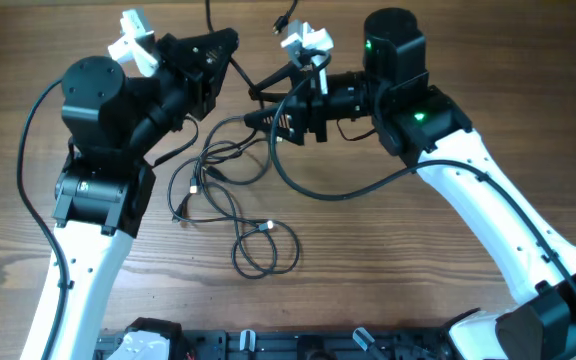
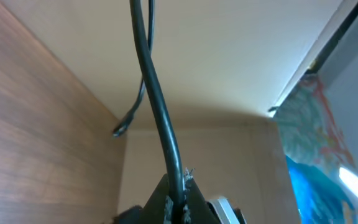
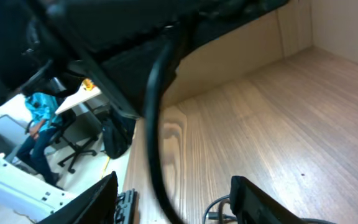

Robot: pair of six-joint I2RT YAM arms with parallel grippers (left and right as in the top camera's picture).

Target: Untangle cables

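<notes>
Thin black cables [image 1: 230,205] lie in loose loops on the wooden table, with a small plug end [image 1: 267,228] near the front loop. My left gripper [image 1: 226,45] is raised at the back and shut on one black cable [image 2: 160,106], which runs from its jaws [image 2: 179,199] to a free end [image 2: 120,129]. My right gripper [image 1: 251,107] is open and faces the left gripper. In the right wrist view a black cable [image 3: 153,124] hangs between its fingers [image 3: 174,183], which do not grip it.
Thicker black arm cables curve beside both arms [image 1: 328,190]. The held cable's free end [image 1: 285,20] hangs in the air at the back. A black fixture [image 1: 268,345] runs along the front edge.
</notes>
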